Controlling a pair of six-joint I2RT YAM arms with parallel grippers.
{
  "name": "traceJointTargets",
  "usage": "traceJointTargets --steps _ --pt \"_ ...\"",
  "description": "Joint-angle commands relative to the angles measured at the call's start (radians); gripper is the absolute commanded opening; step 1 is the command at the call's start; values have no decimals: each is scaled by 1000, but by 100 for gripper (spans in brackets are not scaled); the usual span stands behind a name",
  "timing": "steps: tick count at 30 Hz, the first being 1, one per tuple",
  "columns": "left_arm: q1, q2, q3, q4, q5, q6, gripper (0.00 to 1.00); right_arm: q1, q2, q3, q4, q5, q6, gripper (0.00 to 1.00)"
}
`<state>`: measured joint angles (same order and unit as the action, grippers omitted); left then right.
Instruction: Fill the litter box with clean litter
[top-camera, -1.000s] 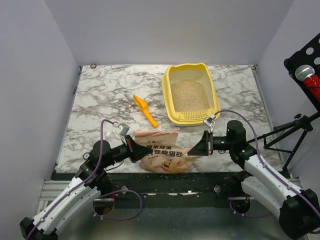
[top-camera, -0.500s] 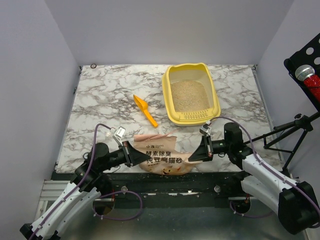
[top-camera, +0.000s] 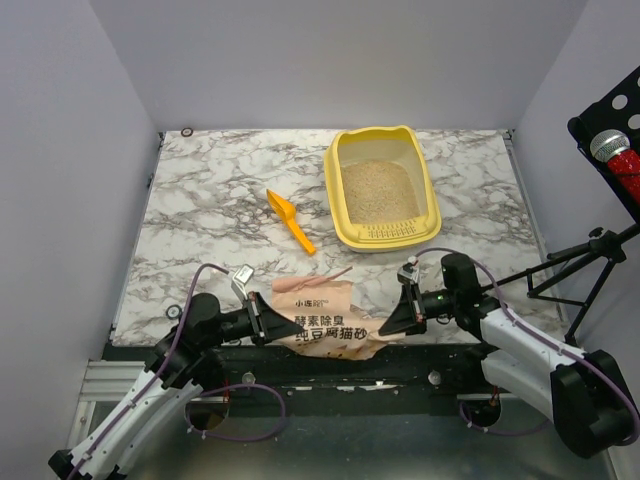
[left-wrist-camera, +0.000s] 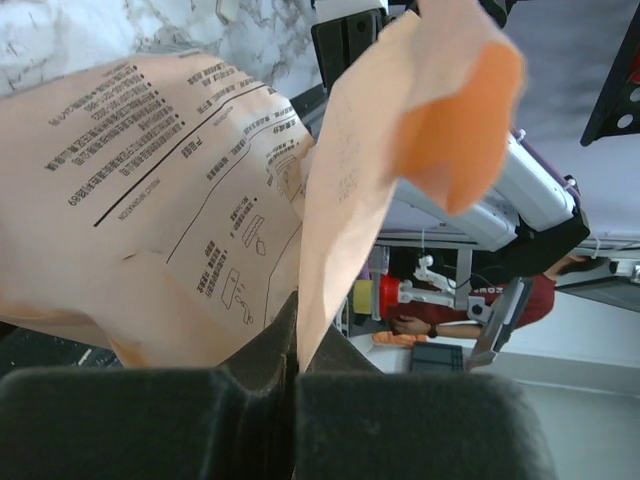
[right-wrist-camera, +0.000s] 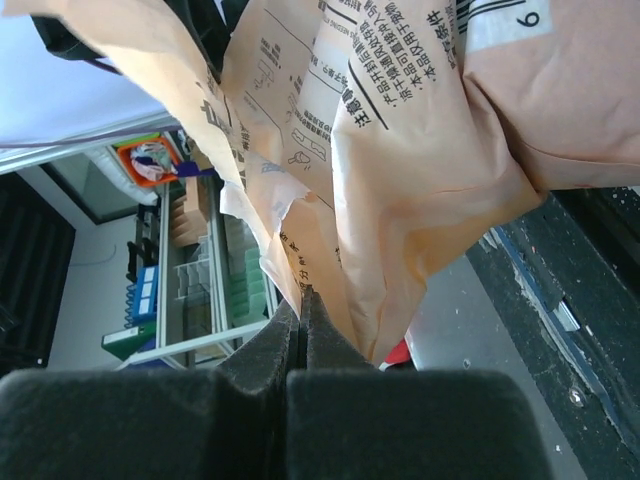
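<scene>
Mid-step: handling pinkish-tan bag w/ both arms, low at near edge of marble table. Clenched on bag's left edge w/ L gripper; clenched likewise on right edge w/ R gripper. In both wrist views: thin folds of bag film pinched, no gap btwn fingers.

Litter box at back of table, just right of centre, a short gap behind bag. Inside it, layer of clean litter across floor, approx. level, well below rim. Orange scoop just left of box, touched by neither arm.

Judging by that: pour stage, w/ some fill in place; can't tell if enough. Next move: open R gripper, let go of bag's right edge. Can't tell which end is open.

Writing: big dark Chinese chars on bag front, apparently incl. "豆腐猫砂". On back, small print + pictograms; one line prob. "PRODUCT INFORMATION", rest too small. No brand readable w/ certainty.
</scene>
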<state>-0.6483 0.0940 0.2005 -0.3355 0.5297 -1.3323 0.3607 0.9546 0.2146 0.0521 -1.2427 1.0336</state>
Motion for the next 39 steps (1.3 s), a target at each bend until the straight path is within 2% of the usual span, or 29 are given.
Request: traceJointTargets --steps 1,4,7,10,14,17,20,25,26,30,35,39 --pt "13 -48 -19 -135 76 -113 0 -12 15 -23 -110 -14 -62 0" --pt "13 -89 -48 -212 114 -134 0 -12 13 -6 -155 -11 -93 0" --pt "13 -193 -55 -322 128 -163 0 -12 1 -1 -178 -11 -110 0" --pt "13 -238 -59 -332 135 -206 0 -12 -11 8 -179 -11 -122 0" --pt "15 -198 -44 -295 133 -194 0 -12 -20 60 -216 -5 -179 0" --pt "15 -162 -38 -246 141 -197 0 -12 -31 132 -338 66 -294 1" --pt "15 -126 -35 -186 154 -199 0 -12 -40 230 -449 155 -412 25" --pt "15 -18 -16 -74 171 -188 0 0 -36 498 -581 297 -602 49" --pt "15 10 -9 -59 174 -176 0 12 -36 552 -593 319 -625 51" --pt "15 96 20 -7 187 -154 0 125 -14 718 -603 339 -739 53" --pt "16 130 53 -3 193 -137 0 398 122 910 -771 468 -958 54" --pt "16 121 65 -17 196 -142 0 509 180 908 -753 610 -1058 57"
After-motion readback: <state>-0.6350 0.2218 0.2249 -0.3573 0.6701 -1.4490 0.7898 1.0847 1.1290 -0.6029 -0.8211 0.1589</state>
